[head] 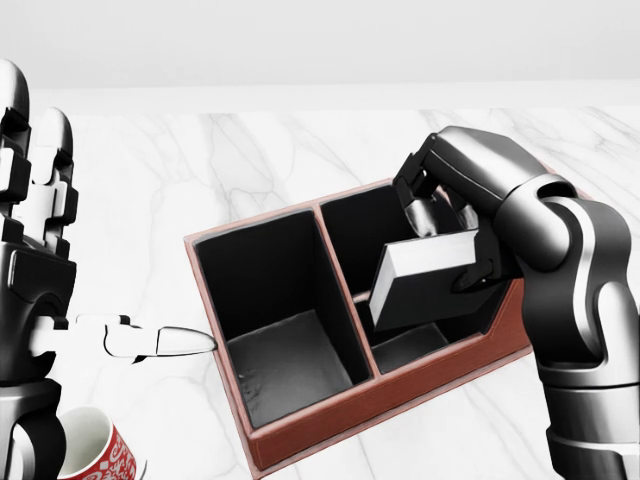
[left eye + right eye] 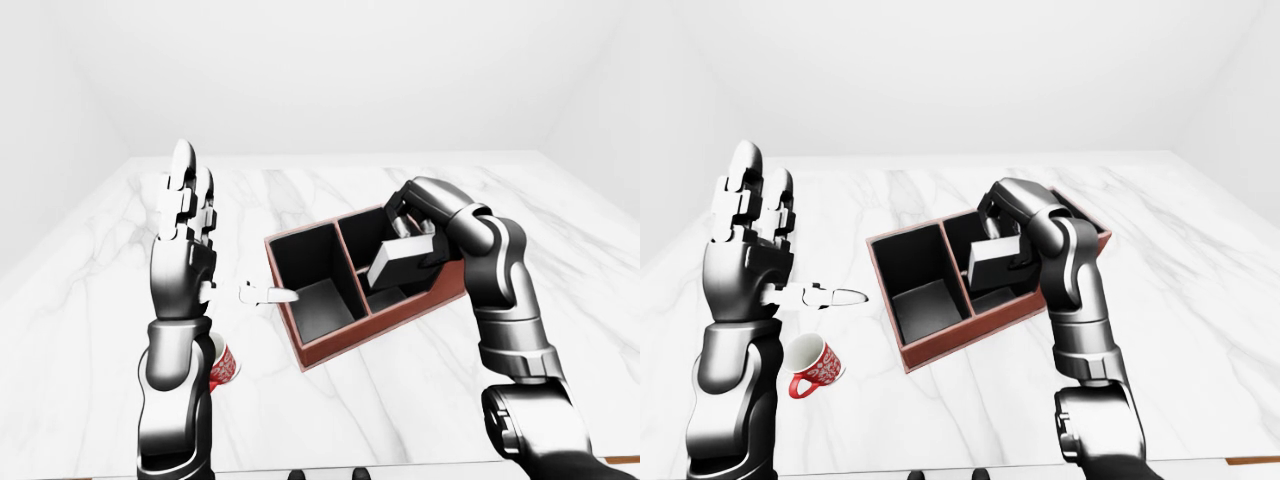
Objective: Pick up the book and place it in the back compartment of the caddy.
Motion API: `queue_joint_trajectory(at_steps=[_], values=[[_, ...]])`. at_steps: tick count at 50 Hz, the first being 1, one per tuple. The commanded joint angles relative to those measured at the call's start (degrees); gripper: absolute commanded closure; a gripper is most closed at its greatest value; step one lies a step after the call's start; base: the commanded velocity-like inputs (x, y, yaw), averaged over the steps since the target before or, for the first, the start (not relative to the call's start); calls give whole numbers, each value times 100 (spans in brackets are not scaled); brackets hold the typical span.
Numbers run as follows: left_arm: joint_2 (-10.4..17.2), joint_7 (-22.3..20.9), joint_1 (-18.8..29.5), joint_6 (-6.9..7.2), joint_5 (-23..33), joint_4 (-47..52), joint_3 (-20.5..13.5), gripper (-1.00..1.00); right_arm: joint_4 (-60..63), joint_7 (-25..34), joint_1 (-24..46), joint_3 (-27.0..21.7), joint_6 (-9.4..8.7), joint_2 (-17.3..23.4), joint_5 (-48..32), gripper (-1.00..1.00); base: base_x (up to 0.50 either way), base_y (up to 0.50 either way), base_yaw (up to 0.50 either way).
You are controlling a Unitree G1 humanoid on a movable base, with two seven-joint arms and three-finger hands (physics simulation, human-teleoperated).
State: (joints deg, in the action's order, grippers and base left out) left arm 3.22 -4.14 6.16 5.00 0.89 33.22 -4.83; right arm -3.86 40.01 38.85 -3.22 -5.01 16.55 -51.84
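The caddy (image 1: 300, 440) is a reddish-brown box with black compartments in the middle of the marble table: one large compartment on the left and smaller ones on the right. My right hand (image 1: 455, 250) is shut on the book (image 1: 420, 285), a grey slab with a dark cover. It holds the book tilted over the right-side compartments, with the book's lower end dipping below the rim. I cannot tell which compartment it is in. My left hand (image 2: 225, 240) is open and empty, raised upright to the left of the caddy, its thumb pointing at the caddy's left wall.
A red and white mug (image 2: 815, 365) stands upright on the table below my left hand. The white marble table (image 2: 330, 190) stretches to the top of the views, with white walls behind it.
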Motion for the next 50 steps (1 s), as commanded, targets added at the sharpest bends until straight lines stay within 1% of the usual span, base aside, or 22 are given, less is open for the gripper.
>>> queue_joint_trajectory(at_steps=[1, 30, 50], values=[[-4, 5, -11, 0, 13, 37, 13, -100, -195, -1, 84, -63, 1, 31, -27, 100, 0, 0, 0], [-8, -7, -14, 0, 38, -63, 21, -100, -816, -1, 288, -61, 1, 65, 156, 100, 0, 0, 0], [-15, -16, -31, 0, 50, 20, 30, -100, -971, -1, 203, -50, 1, 55, 237, 100, 0, 0, 0]])
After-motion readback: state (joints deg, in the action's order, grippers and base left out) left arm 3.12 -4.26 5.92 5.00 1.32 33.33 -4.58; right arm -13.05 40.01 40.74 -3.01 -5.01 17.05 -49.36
